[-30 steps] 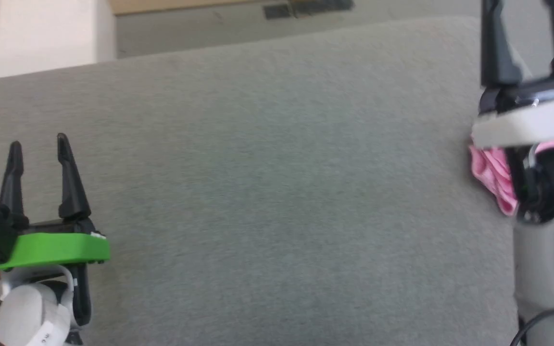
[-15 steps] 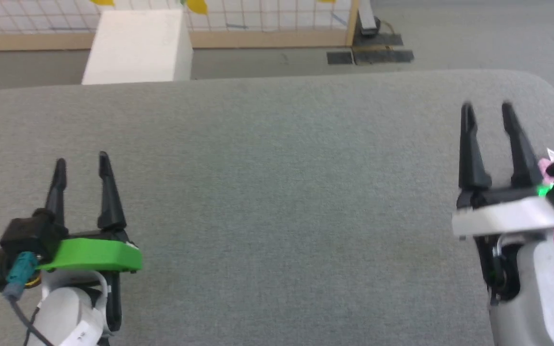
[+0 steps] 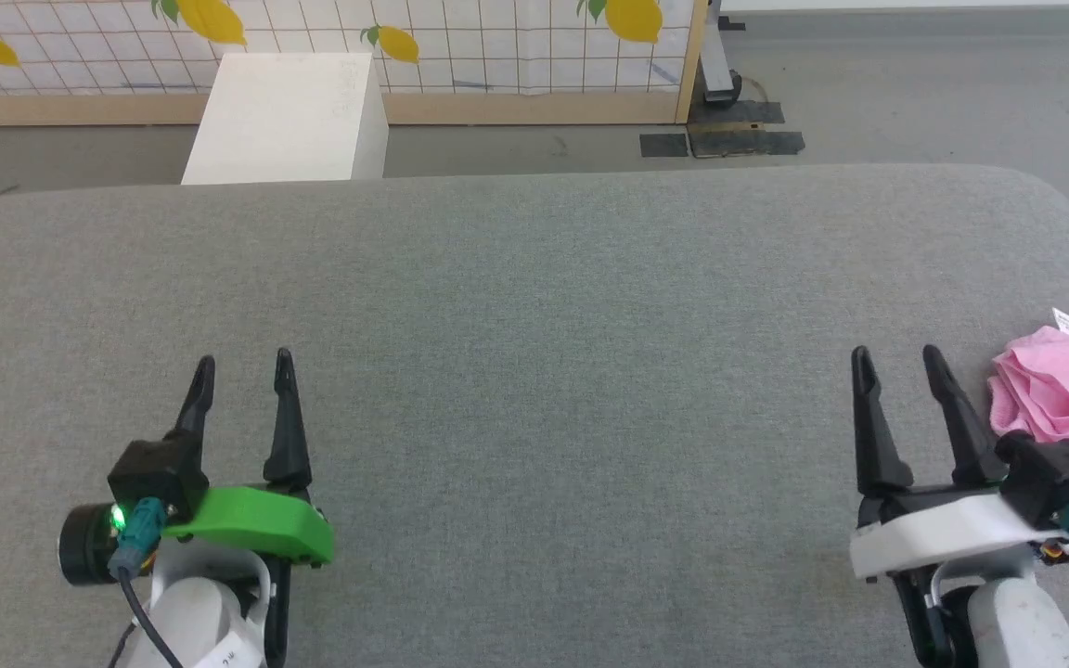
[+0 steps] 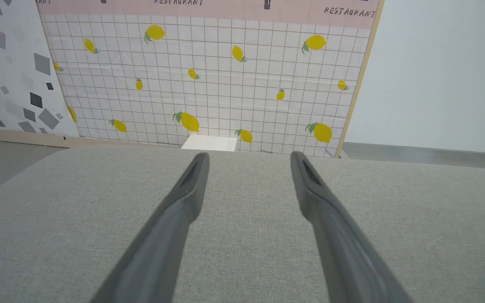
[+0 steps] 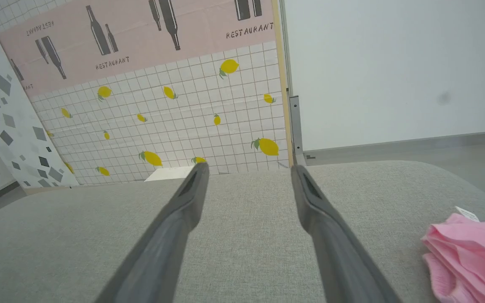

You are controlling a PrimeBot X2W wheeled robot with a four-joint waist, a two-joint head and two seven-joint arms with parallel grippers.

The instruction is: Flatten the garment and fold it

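Just off the outer side of my right gripper (image 3: 895, 353), the garment (image 3: 1065, 394) lies in a crumpled pink heap on the grey pad (image 3: 544, 306), near the pad's right edge. It sits close beside that gripper's right finger. The near part of the heap is hidden behind the wrist housing, so I cannot tell whether cloth touches it there. A white tag (image 3: 1064, 322) sticks out at the heap's far end, a little beyond the fingertips. In the right wrist view the heap shows low and to the right of the fingers, folds stacked on each other, not flattened.

My right gripper's fingers are spread with only bare pad between them; they hold nothing. Far across the pad on its other side, my left gripper (image 3: 245, 358) points the same way, fingers likewise spread and empty. Neither gripper's tips touch the pad.

Ahead of both grippers, past the pad's far edge, a white box (image 3: 284, 121) stands on the floor against a lemon-print panel (image 3: 497, 46).
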